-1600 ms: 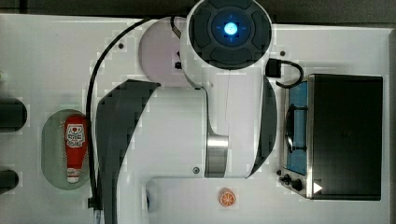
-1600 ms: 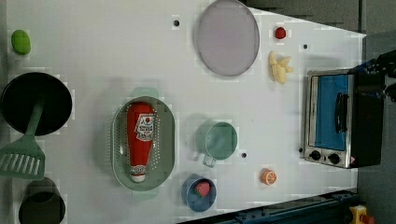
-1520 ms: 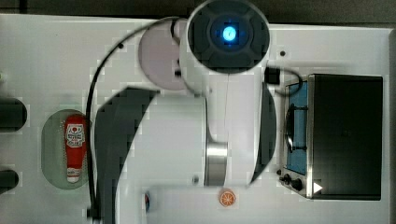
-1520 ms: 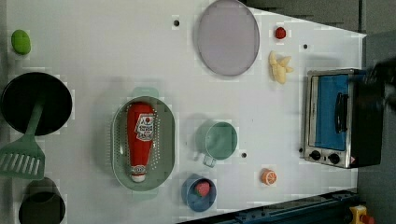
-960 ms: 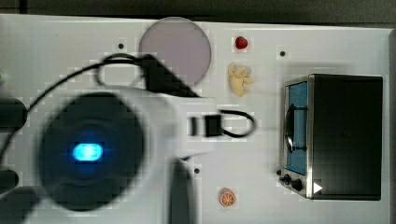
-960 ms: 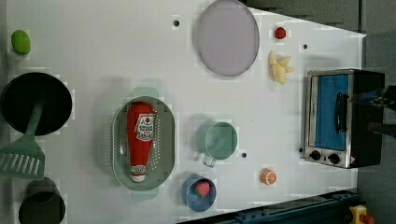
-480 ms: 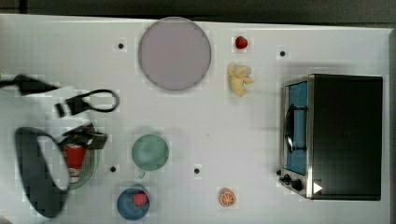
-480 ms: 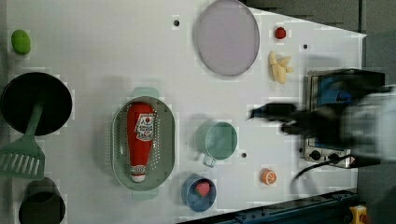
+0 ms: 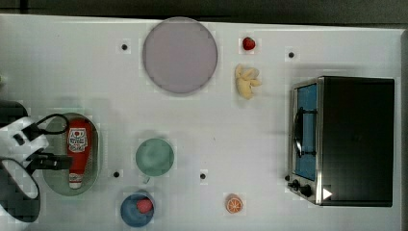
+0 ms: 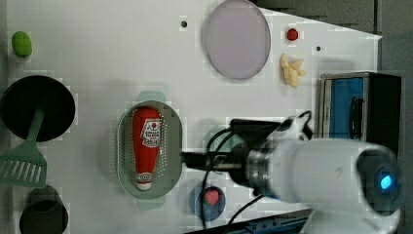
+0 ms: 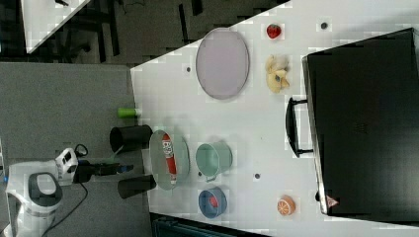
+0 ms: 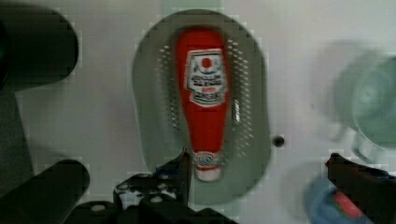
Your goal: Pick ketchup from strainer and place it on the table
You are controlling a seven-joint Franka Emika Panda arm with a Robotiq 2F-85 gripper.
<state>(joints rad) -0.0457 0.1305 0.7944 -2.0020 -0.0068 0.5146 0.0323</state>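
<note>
The ketchup, a red squeeze bottle with a white label and white cap, lies lengthwise in the pale grey-green strainer on the white table. It is also clear in the left view, ketchup inside the strainer, and in the wrist view as ketchup. My gripper hangs open above the strainer's cap end, apart from the bottle. One finger is near the cap and the other is out towards the blue bowl. The gripper reaches in from the top view's left, and from the left view's right as gripper.
A green cup and a blue bowl holding a strawberry stand close to the strainer. A lilac plate, bananas, an orange half and a toaster oven lie farther off. A black pot with a spatula is beside the strainer.
The arm has swung from the table's middle across to the strainer, and the gripper now hovers over it. The ketchup and strainer have not moved.
</note>
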